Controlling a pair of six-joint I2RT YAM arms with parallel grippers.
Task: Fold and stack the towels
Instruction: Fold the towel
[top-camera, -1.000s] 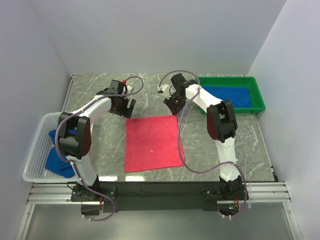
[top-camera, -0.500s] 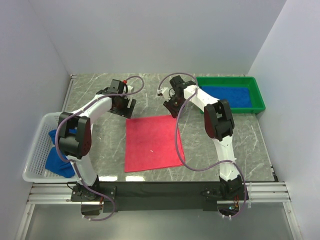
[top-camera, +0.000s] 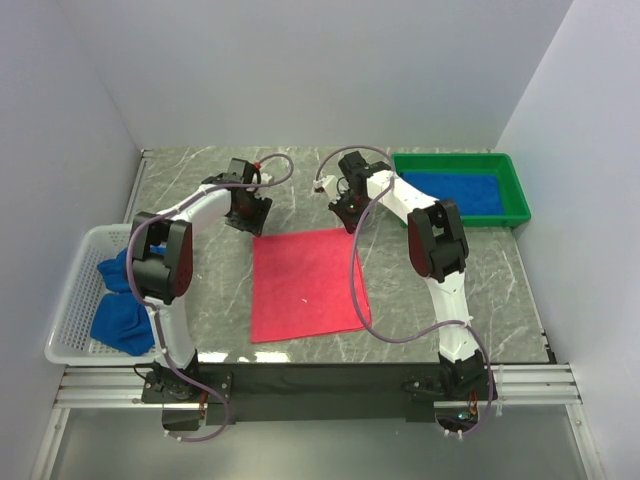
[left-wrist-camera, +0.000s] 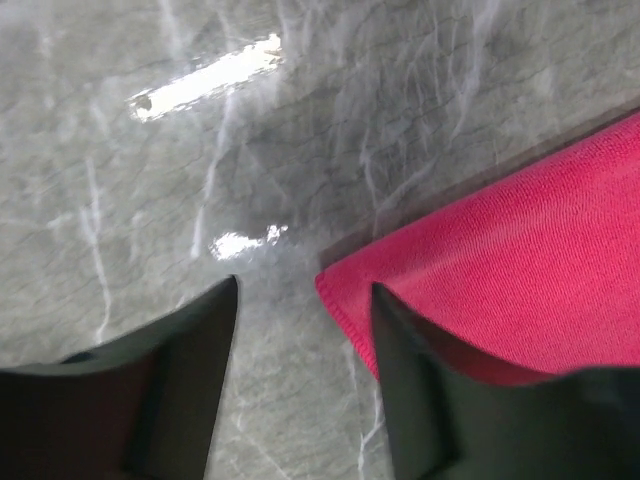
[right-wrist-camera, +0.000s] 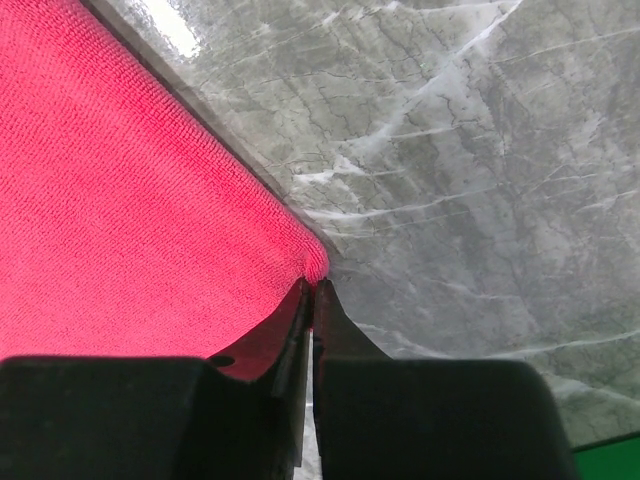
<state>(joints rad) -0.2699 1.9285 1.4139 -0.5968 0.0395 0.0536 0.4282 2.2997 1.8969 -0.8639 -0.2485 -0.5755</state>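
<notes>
Pinching the far right corner of the red towel (top-camera: 305, 285), the right gripper (right-wrist-camera: 312, 290) is clamped on cloth. The left gripper (left-wrist-camera: 305, 300) gapes wide around the far left corner. The towel lies flat mid-table (top-camera: 200, 200). The first fold looks to be starting: the left should close, then both draw the corners toward the near edge.

Marble table (top-camera: 480, 280): red towel (top-camera: 305, 285), green tray (top-camera: 450, 158), white basket (top-camera: 72, 285)

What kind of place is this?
Probably a robot lab bench: two arms bolted to a table boxed by white panels, with a red towel, basket and tray set out for practice.
</notes>
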